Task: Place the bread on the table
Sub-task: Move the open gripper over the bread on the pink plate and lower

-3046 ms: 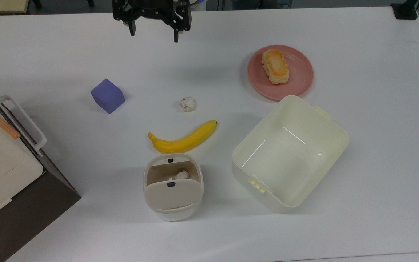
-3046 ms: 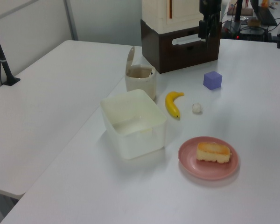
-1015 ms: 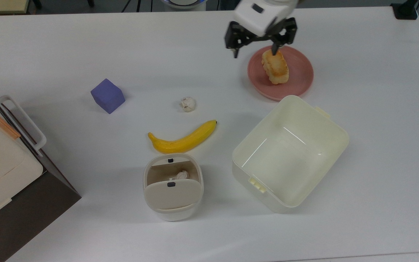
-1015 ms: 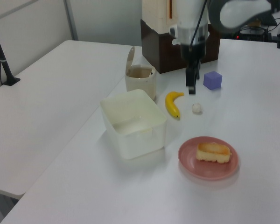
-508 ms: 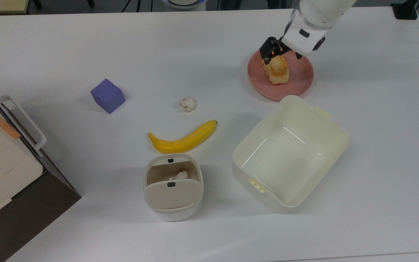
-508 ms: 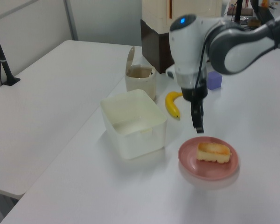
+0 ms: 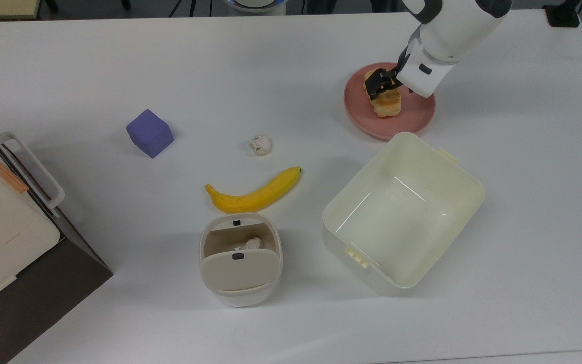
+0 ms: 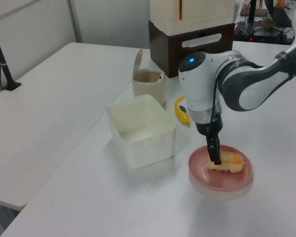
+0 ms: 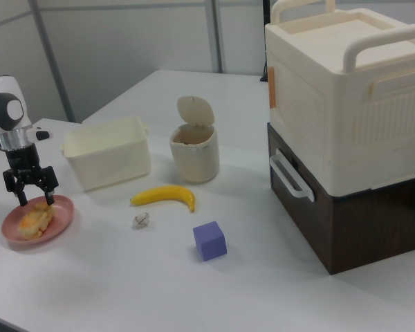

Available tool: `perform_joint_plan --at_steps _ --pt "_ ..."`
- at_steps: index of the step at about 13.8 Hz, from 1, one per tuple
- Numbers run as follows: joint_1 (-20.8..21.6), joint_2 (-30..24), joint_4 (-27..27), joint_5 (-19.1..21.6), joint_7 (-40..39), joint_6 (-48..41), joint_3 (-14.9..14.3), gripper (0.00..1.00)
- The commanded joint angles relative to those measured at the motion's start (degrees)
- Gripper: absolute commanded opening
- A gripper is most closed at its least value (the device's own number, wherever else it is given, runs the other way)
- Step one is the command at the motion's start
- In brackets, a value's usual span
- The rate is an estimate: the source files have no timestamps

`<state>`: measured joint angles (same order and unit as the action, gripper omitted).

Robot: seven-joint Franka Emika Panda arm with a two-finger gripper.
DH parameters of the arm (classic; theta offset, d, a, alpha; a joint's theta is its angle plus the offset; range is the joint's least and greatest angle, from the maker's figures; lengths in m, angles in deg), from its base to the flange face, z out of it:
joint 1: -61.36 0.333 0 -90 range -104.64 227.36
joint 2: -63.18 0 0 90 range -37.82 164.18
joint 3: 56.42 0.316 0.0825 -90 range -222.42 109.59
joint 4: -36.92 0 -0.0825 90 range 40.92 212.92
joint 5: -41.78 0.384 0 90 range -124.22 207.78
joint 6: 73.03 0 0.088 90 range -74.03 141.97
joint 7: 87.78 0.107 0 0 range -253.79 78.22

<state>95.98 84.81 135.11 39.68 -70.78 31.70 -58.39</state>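
I see the bread (image 7: 387,101) lying on the round pink plate (image 7: 417,114), lengthwise across the plate's middle, its toasted top facing up; in the right view it sits at the right view's far left (image 9: 33,220), on the same plate (image 9: 59,223). My gripper (image 9: 34,200) is directly over the loaf's end, fingers pointing down; in the right view the two fingers stand spread apart, one on either side of the loaf's upper end, their tips at about the height of its top, and I see nothing clasped between them. In the top view the gripper (image 7: 382,86) covers the end of the bread nearer the top view's upper edge, and in the left view one dark finger (image 8: 214,150) comes down against the loaf (image 8: 232,163); I cannot tell whether the tips touch it. The plate rests on the white table (image 7: 94,76). Just below the plate in the top view is the cream plastic bin (image 7: 465,199), open and tilted relative to the table edges, its corner close to the plate's rim. Further to the top view's left lie the banana (image 7: 253,194), the small whitish paper ball (image 7: 260,145) above it, and a purple cube (image 7: 149,133) beyond. A small lidded waste bin (image 7: 240,283) stands below the banana, its flap open with another crumpled ball inside. A cream and brown cabinet (image 9: 346,124) occupies the right view's right side.
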Motion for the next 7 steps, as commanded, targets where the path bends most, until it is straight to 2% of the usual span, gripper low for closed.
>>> perform_joint_plan --at_steps 1,5,7 --pt "1.3 -0.6 2.0 -0.2 1.5 2.1 -0.9 0.95" --pt "2.0 0.7 2.0 -1.1 1.9 2.3 -0.9 0.87" --pt "1.9 1.2 2.0 -1.6 1.8 2.4 -0.9 0.74"
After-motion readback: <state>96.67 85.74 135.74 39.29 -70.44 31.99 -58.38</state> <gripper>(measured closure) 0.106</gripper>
